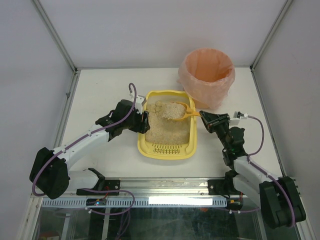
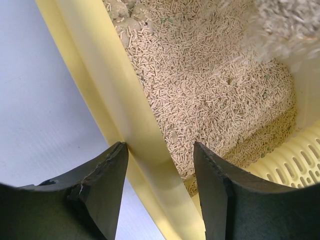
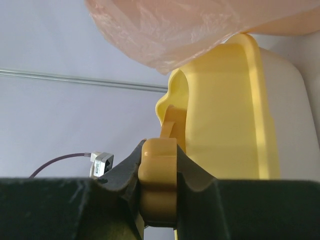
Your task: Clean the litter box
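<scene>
We see the litter box (image 1: pixel 167 155) lying mid-tabletop (image 1: pixel 100 90), its slotted grate (image 1: pixel 167 148) at the near end and beige litter (image 1: pixel 170 131) filling the rest. The left fingers (image 2: pixel 102 187) stand apart astride the box's left wall. One is outside and touches the rim's outer edge. The other is inside above the litter, with a gap between it and the wall (so nothing is pinched). The right fingers (image 3: pixel 200 197) are closed on the handle of the yellow-orange scoop (image 1: pixel 181 111), just off the box's right rim. The scoop's bowl is over the far right part of the box, loaded with litter. A few pale clumps (image 1: pixel 156 106) sit in the box's far left corner. The bin (image 1: pixel 207 75), lined with a pink bag, stands just beyond the box's far right corner.
</scene>
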